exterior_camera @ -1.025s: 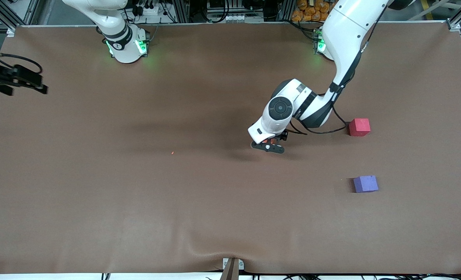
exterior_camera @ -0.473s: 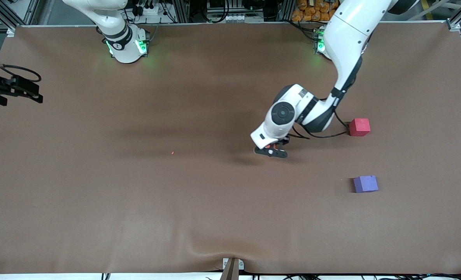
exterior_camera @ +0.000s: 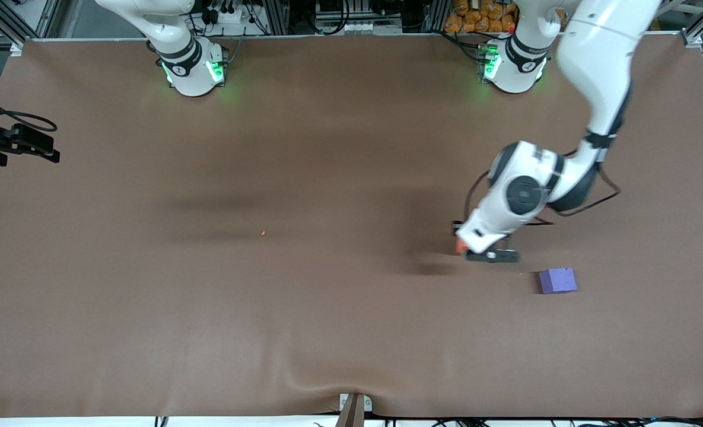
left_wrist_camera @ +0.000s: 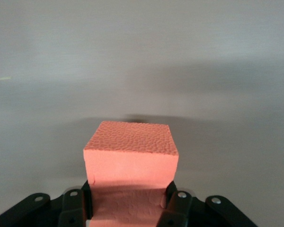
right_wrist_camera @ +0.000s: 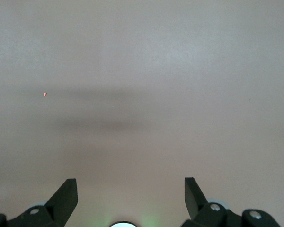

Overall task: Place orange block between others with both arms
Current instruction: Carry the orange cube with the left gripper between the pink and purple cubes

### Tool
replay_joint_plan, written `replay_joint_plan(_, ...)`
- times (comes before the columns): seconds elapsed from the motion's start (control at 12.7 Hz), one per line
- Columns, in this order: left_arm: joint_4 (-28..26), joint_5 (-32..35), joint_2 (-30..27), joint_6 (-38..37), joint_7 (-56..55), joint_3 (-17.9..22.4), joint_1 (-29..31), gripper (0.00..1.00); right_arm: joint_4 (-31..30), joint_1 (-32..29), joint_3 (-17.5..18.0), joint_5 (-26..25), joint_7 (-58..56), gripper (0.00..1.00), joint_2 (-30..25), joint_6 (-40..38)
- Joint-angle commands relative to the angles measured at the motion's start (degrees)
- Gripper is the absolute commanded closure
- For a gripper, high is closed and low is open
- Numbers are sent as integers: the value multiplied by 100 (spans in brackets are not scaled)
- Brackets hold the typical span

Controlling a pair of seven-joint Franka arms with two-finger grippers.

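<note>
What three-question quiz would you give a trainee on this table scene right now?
1. True or false: the left gripper is shut on the small matte orange foam cube.
2. The right gripper is: A) shut on a cube, B) open and empty, C) pressing the table.
3. What colour is the small matte cube lying on the brown table cover toward the left arm's end?

Key: 1 true; 2 B; 3 purple-blue.
</note>
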Motion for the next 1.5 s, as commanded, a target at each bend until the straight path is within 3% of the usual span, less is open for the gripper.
replay_joint_plan(0.0, -441, 149, -366, -122, 363, -90, 627, 100, -81, 429, -414, -23, -61, 0, -51, 66)
replay_joint_plan(0.63, -529, 149, -305, -122, 952, -90, 1762, 100, 15, 430, -388, 30, -26, 0, -34, -135)
replay_joint_plan(0.79, -529, 149, -270, -114, 1084, -98, 1947, 100, 147, 430, -388, 257, 18, 0, -43, -381)
replay_joint_plan(1.42, -556, 149, 11, 123, 1226, -90, 2124, 100, 341, 412, -405, 294, -43, 0, -60, -637)
